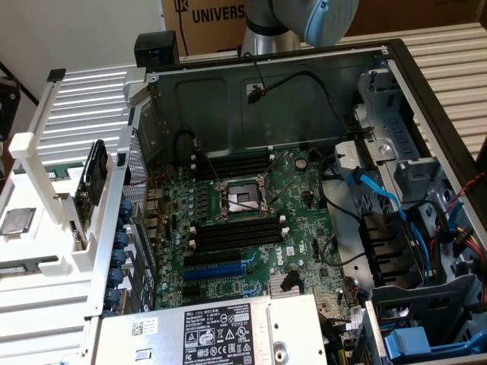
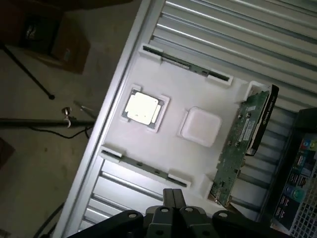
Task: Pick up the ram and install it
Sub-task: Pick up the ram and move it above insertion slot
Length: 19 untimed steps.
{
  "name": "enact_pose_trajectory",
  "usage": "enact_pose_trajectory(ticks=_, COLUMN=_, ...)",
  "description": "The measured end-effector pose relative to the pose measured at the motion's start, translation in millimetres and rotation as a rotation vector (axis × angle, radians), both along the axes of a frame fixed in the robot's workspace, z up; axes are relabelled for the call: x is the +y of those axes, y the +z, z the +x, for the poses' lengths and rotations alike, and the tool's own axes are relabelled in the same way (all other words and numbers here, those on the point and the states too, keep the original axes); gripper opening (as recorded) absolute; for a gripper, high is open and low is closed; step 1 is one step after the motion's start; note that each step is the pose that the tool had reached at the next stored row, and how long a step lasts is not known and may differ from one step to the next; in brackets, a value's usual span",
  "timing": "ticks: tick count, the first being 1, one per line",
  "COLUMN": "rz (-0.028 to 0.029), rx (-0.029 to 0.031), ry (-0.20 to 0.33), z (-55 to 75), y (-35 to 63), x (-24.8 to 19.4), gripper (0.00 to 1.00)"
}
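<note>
Two ram sticks stand on edge in clips on a white holder tray [image 2: 173,94]: one ram stick [image 2: 185,64] along the tray's far side, the other ram stick [image 2: 143,166] along the side nearest my gripper. My gripper [image 2: 173,192] hangs above the tray, just past one end of the nearer stick, its fingers pressed together with nothing between them. In the exterior view the open computer case shows the motherboard [image 1: 251,220] with bare black memory slots [image 1: 232,234] beside the processor socket [image 1: 242,199].
The tray also carries a processor chip [image 2: 142,108], a tall white post with a rounded square top [image 2: 200,126] and an upright green card [image 2: 242,144]. The tray rests on a ribbed metal table [image 2: 237,29]. Cables [image 1: 380,198], drive bays and a power supply [image 1: 221,331] crowd the case. The arm's body [image 1: 304,15] is behind the case.
</note>
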<state>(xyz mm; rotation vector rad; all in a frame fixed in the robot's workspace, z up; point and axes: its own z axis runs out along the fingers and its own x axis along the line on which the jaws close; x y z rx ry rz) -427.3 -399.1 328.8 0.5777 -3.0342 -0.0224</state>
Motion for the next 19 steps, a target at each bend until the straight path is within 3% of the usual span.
enact_pose_trajectory(ticks=19, rz=0.0006, rx=0.0, ry=0.381, z=0.0, y=-0.7, x=0.0, gripper=0.1)
